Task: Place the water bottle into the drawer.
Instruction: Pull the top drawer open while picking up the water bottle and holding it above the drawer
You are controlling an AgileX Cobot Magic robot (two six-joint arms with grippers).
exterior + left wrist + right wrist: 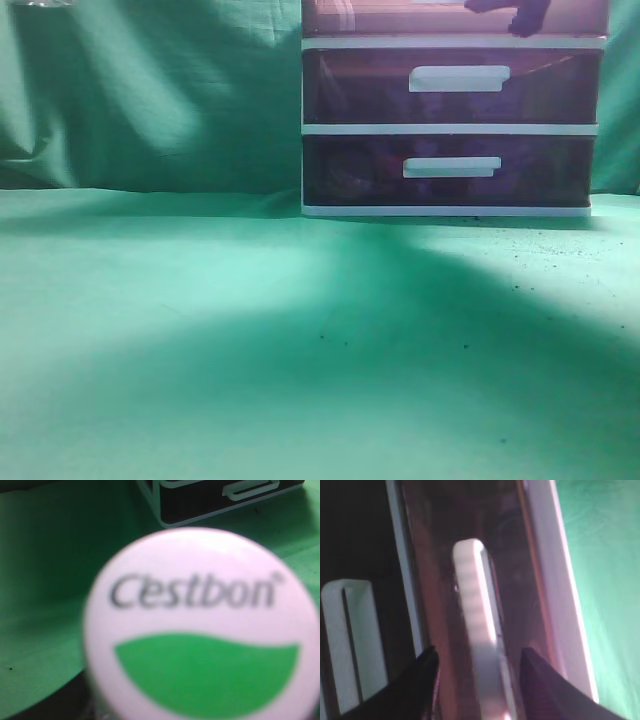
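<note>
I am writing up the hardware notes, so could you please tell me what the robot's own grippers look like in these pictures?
Little shows. In the right wrist view, the right gripper has two dark, near-black fingers that taper to blunt points, matte and unmarked. In the exterior view it is only a dark shape at the top edge. No cables, labels or arm links are visible. The left gripper is hidden behind a bottle cap.

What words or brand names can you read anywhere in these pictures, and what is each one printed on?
"C'estbon": dark letters, slightly blurred, on the white cap of the water bottle, above a green wave shape, in the left wrist view.
A tiny mark after the last letter: too small to read.
Drawer unit, its handles and the green cloth: no text visible in any view.
</note>
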